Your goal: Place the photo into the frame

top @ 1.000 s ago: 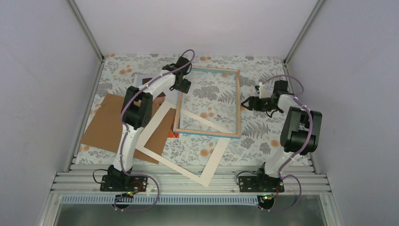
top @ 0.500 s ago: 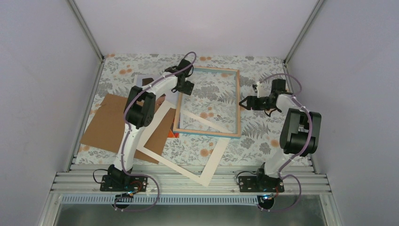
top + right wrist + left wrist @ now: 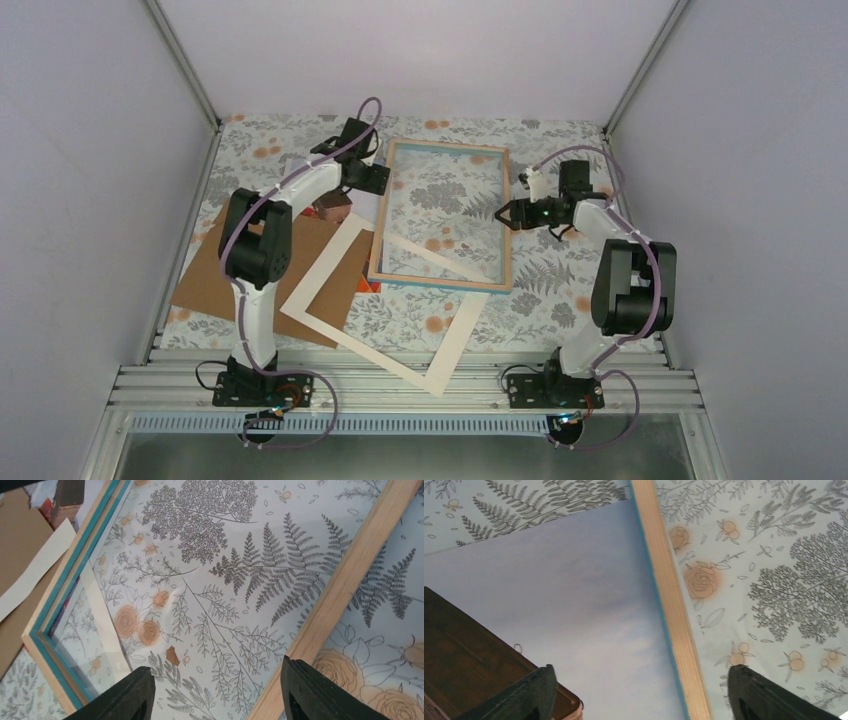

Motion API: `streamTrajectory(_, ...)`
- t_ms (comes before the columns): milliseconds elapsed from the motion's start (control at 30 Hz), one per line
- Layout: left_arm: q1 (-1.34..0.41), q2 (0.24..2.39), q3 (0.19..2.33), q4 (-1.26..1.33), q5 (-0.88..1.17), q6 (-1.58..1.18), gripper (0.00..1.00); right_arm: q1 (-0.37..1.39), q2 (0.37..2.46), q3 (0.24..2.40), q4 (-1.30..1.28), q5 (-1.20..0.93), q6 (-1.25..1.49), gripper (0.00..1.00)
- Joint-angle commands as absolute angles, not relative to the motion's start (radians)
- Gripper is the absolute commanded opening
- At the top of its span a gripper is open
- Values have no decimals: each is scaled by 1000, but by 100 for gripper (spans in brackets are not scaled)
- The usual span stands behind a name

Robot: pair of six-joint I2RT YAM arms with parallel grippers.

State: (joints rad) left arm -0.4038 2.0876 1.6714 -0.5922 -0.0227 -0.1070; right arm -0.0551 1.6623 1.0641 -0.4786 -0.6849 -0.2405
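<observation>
The frame (image 3: pixel 505 215) lies flat in the middle of the table, wood-coloured edges up, with a clear pane. The photo (image 3: pixel 331 206) lies just left of it, partly under the arm and the mat; its brown basket shows. My left gripper (image 3: pixel 376 186) is open and empty above the frame's left edge. In the left wrist view the photo's pale blue sky (image 3: pixel 574 595) meets that edge of the frame (image 3: pixel 669 605), and the left gripper (image 3: pixel 644 700) hangs over both. My right gripper (image 3: pixel 508 214) is open and empty over the frame's right edge (image 3: pixel 340 590); in the right wrist view the right gripper (image 3: pixel 217 695) spans pane and edge.
A cream mat border (image 3: pixel 460 330) lies askew in front, one corner reaching under the frame. A brown backing board (image 3: pixel 240 265) lies at the left, under the mat. The floral cloth (image 3: pixel 560 290) covers the table. Side walls rise close on both sides.
My left arm has swung left and back, uncovering the photo's basket; its gripper has shifted a little left. My right gripper has moved back and left along the frame's right edge.
</observation>
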Motion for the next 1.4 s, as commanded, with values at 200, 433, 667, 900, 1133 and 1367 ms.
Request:
streamTrajectory(200, -359, 2163, 1655, -513, 162, -113, 59, 35, 1774, 1208, -349, -472, -160, 59)
streamTrajectory(433, -362, 2228, 1713, -523, 162, -144, 60, -14, 1838, 1333, -355, -402, -164, 59)
streamTrajectory(667, -370, 2258, 1731, -518, 155, -158, 59, 6, 1944, 1528, -348, -285, -205, 59)
streamTrajectory(900, -371, 2259, 1709, -509, 155, -180, 58, 101, 2043, 1646, -365, -312, -225, 55)
streamTrajectory(1133, -371, 2262, 1690, -497, 177, -195, 53, 170, 2127, 1643, -352, -326, -187, 54)
streamTrajectory(1367, -371, 2255, 1676, -445, 300, -234, 53, 131, 2137, 1605, -368, -321, -190, 52)
